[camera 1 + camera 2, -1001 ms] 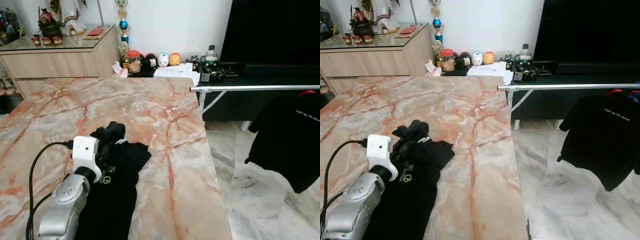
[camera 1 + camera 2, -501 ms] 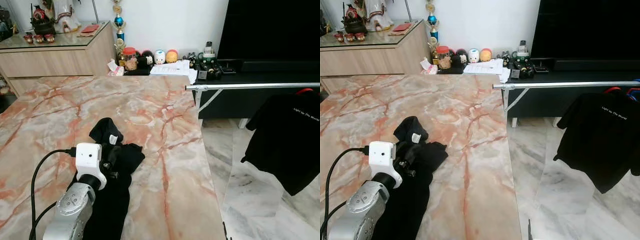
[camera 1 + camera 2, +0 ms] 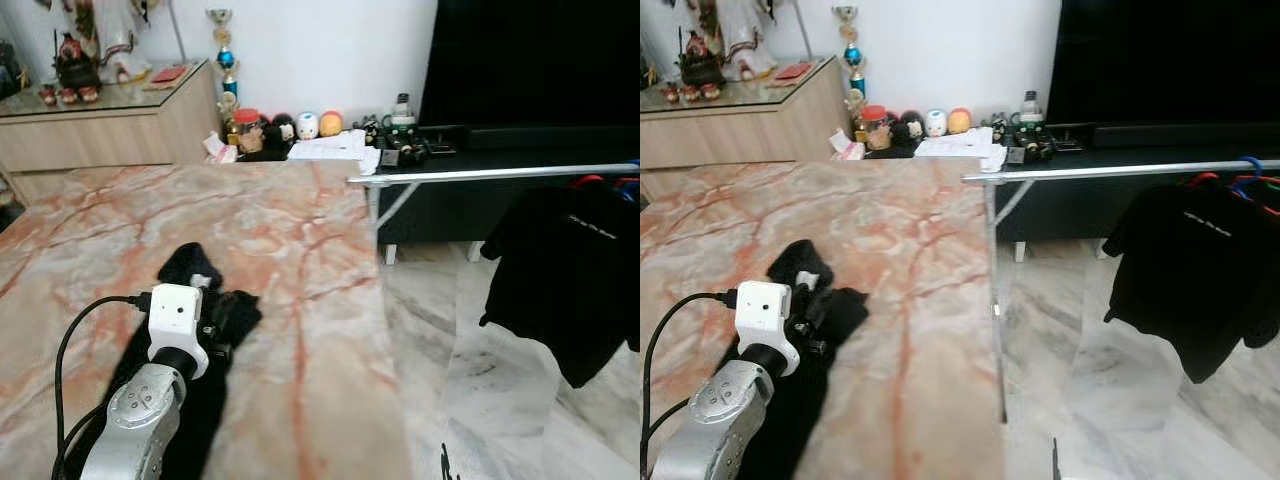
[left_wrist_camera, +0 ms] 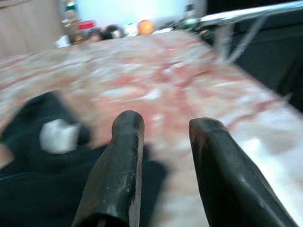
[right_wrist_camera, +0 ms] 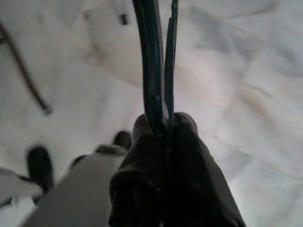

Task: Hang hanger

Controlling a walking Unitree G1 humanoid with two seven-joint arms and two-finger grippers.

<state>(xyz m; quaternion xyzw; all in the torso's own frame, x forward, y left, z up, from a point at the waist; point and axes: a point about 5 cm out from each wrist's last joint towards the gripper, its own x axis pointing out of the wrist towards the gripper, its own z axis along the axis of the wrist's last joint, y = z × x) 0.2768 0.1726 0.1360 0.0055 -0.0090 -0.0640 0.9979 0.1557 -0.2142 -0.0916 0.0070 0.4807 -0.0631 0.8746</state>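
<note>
A black garment (image 3: 190, 275) with a white label lies bunched on the marble table (image 3: 290, 220). My left gripper (image 4: 165, 123) hovers just over its edge, open, with nothing between its fingers (image 4: 124, 156); in the left eye view the left gripper (image 3: 225, 312) sits to the right of the white wrist camera. In the right wrist view my right gripper (image 5: 164, 125) is shut on a thin dark hanger (image 5: 152, 56), held above the pale marble floor. A silver clothes rail (image 3: 490, 173) runs to the right of the table, with a black T-shirt (image 3: 570, 270) hanging from it.
Coloured hangers (image 3: 1240, 170) hang on the rail above the T-shirt. A wooden sideboard (image 3: 110, 125) stands at the back left. A black TV unit (image 3: 520, 140) with small ornaments stands behind the rail. A marble floor (image 3: 470, 390) lies between table and T-shirt.
The whole picture has shifted left, so the camera has turned right. My left gripper stays over the black garment, whose top has folded up to show the white label.
</note>
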